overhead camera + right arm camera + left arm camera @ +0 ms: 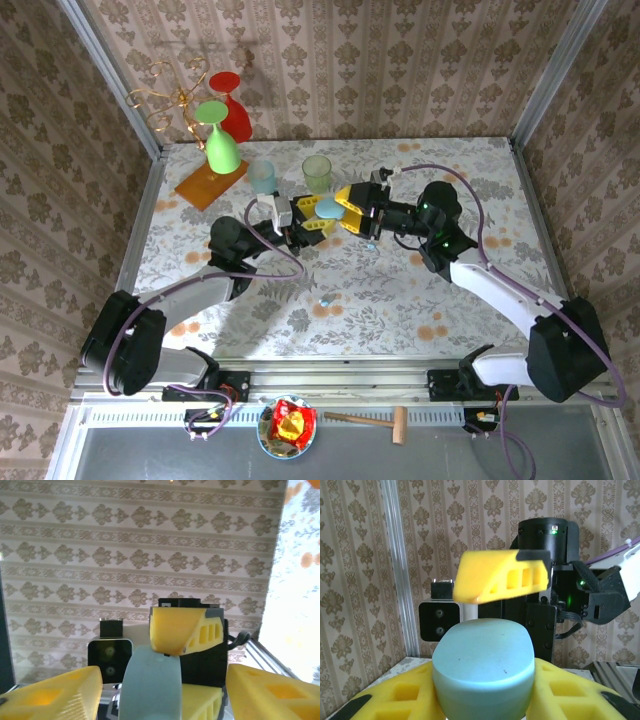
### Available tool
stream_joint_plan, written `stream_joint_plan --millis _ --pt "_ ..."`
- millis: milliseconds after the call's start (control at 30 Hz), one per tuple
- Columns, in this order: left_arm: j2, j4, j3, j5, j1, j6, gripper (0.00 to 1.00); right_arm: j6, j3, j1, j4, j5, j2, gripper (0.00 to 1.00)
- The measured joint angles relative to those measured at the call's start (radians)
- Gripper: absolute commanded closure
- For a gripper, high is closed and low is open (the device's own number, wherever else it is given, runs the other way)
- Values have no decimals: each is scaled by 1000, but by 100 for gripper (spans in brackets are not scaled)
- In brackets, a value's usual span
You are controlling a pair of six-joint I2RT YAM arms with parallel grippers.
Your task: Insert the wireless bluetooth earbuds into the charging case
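A bench (450,300) covered with a flowered cloth is seen from above, with the left arm (190,300) and the right arm (500,290) reaching in from the 6 o'clock edge and meeting just beyond the middle. Toward 11 o'clock an upturned green glass (220,140) is stood on an orange board (205,185), with a red glass (232,105) and a gold wire stand (165,95) behind it. A pale-blue cup (263,177) and a green cup (317,172) are placed near 12 o'clock, just beyond the grippers.

At the middle, a rounded light-blue charging case (482,660) is held off the bench, lid closed. It is clenched by the left gripper (318,218), whose yellow fingers (395,695) are pressed against it on both sides in the left wrist view. The right gripper (350,210) is released: in the right wrist view its fingers (50,695) are spread wide to either side of the case, with a clear gap on each side.

One tiny pale-blue earbud (325,299) is seen lying on the cloth at 6 o'clock from the case, well apart from both grippers.
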Motion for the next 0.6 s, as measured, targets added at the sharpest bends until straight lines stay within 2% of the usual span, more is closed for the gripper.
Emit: stream_joint_plan --millis 100,300,433,600 --pt "-10 -25 0 -8 8 -34 75 -139 35 1 -145 15 -36 18" --pt "-22 -63 8 -21 27 -133 76 -377 48 15 -306 33 -55 13" --pt "-40 -101 12 -2 37 -174 76 -558 79 30 -473 85 -61 13" --pt "-79 -143 13 29 40 -190 76 -661 119 33 -579 114 -71 15"
